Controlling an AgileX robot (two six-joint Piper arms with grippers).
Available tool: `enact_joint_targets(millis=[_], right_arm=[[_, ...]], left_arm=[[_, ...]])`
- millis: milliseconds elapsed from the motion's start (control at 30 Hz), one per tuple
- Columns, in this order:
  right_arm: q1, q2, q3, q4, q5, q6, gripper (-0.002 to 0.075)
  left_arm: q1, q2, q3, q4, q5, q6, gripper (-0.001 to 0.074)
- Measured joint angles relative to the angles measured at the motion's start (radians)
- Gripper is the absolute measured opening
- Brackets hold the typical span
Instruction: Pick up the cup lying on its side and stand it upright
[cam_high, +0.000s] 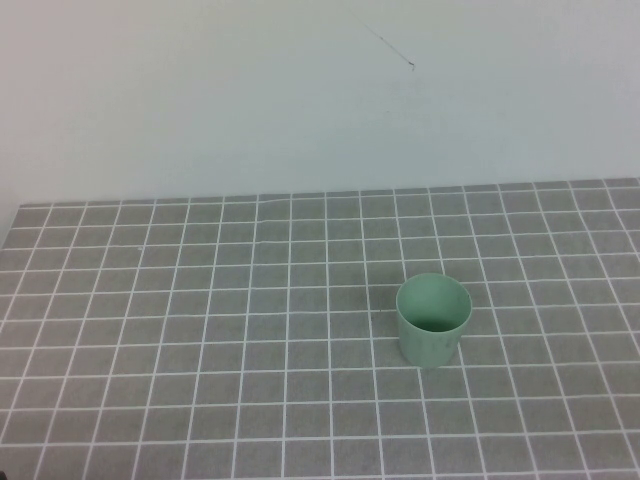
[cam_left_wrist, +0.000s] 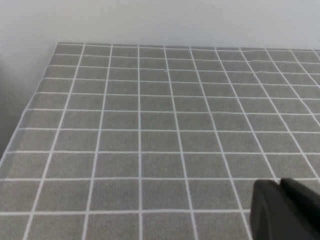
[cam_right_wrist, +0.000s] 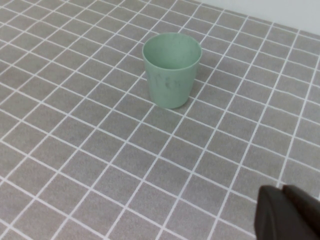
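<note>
The pale mint-green cup (cam_high: 433, 320) stands upright on the grey tiled table, right of centre, its open mouth facing up. The right wrist view also takes in the cup (cam_right_wrist: 171, 70), well apart from my right gripper (cam_right_wrist: 283, 189), whose dark fingers are pressed together and hold nothing. My left gripper (cam_left_wrist: 280, 182) hovers over bare tiles near the table's left side, shut and empty too. Neither arm appears in the high view.
The grey tiled table (cam_high: 200, 330) runs back to a plain white wall (cam_high: 300, 100). Its left edge (cam_left_wrist: 30, 105) shows in the left wrist view. Nothing but the cup stands on the tiles.
</note>
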Motion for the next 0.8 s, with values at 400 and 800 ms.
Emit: enact_joint_targets(millis=[400,800], right_arm=[[0.0,-0.001,0.0,-0.003,-0.002,-0.008,-0.0003],[-0.31,-0.135,0.274,0.007,-0.586,-0.054,-0.0003]], left_arm=[[0.0,0.0,0.0,0.0,0.0,0.0,0.0001],[0.001,0.0,0.0,0.002,0.0,0.0,0.0001]])
